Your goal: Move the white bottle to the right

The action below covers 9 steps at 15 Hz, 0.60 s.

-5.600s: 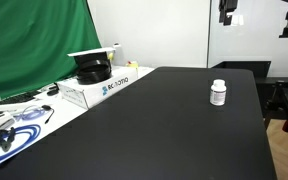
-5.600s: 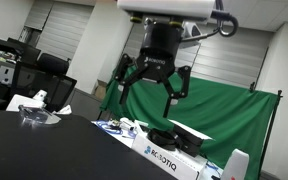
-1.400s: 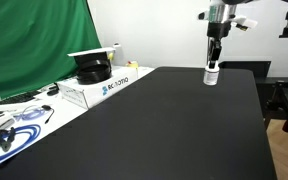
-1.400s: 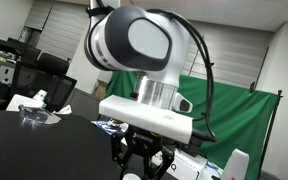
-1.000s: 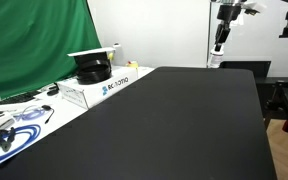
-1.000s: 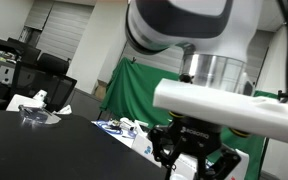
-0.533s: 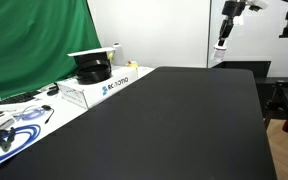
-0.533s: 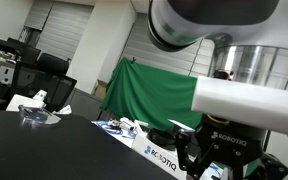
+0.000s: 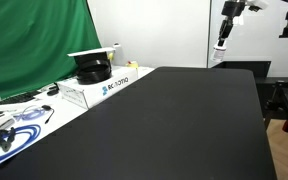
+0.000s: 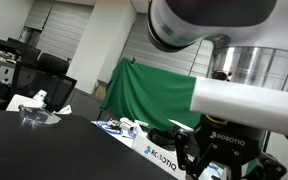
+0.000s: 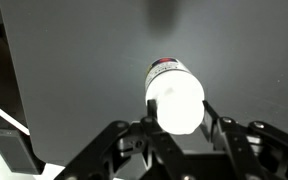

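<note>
Arm (image 9: 234, 8) stretched out high, gripper (image 9: 221, 43) pointing straight down, fingers (image 11: 220, 125) pinched on the white bottle (image 11: 174, 88).

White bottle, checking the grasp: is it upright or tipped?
Upright: the white bottle shows its round cap end-on between the fingers of the gripper.

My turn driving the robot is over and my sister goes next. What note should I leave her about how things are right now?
The claw is shut on the small white screw-cap pill bottle, with one finger on each side.
Bottle: it is held in the claw above the black table, near the table's far edge in an exterior view. In the wrist view its shadow lies apart from it, so it looks lifted.
Done: the bottle is grasped and off the table.
Left: carry it to the right, set it down upright, then open the claw and pull away.
</note>
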Tool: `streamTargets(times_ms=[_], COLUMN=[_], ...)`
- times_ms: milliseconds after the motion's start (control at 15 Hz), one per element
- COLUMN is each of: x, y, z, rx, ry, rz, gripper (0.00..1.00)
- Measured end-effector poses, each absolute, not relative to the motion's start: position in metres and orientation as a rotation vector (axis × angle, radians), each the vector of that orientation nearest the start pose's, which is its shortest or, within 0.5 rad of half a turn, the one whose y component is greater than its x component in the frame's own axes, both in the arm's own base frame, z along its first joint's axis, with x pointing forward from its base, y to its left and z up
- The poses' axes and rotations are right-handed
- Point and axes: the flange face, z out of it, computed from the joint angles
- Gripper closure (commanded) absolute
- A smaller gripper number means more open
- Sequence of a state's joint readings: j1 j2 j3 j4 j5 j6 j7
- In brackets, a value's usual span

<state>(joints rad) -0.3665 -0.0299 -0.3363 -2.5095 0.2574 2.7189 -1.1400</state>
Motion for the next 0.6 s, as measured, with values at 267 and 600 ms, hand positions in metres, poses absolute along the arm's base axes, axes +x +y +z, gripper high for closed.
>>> streamTargets(times_ms=[267, 600], x=[0.38, 0.423], y=[-0.33, -0.356], z=[0.31, 0.291], rx=[-3.214, -3.253], ry=[-0.314, -0.239], rz=[-0.39, -0.341], gripper=[0.81, 0.81])
